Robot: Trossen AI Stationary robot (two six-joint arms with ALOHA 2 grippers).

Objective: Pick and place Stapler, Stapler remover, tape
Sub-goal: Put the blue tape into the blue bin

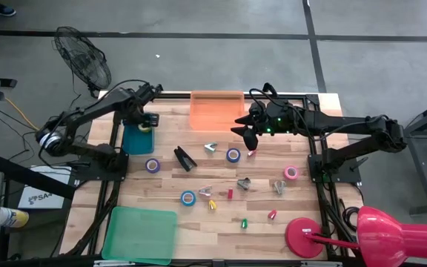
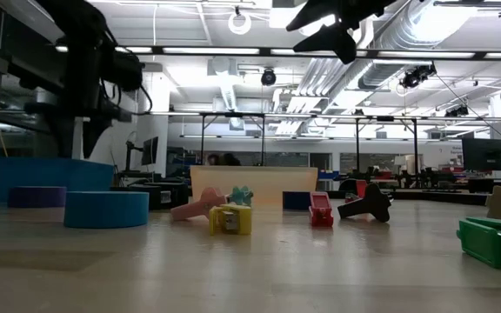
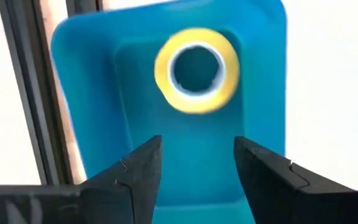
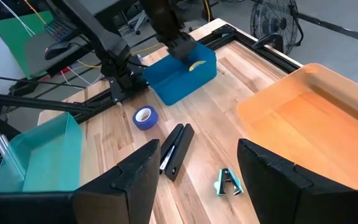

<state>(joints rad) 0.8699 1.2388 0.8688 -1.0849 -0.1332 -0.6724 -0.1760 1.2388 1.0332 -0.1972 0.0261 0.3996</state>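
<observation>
Wooden table (image 1: 221, 222), yellow tape (image 3: 196, 70) in blue bin (image 3: 260, 124), beyond open left jaws

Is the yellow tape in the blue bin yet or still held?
In the bin. The yellow tape lies on the blue bin floor, and the left gripper above it is open, clear of it.

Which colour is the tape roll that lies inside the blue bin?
Yellow tape roll, in the blue bin; clearest in the left wrist view.

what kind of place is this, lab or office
Most likely a robotics lab or workshop: a wooden table flanked by two robot arms, exposed ceiling ducts, and an open hall of benches and monitors behind.
</observation>
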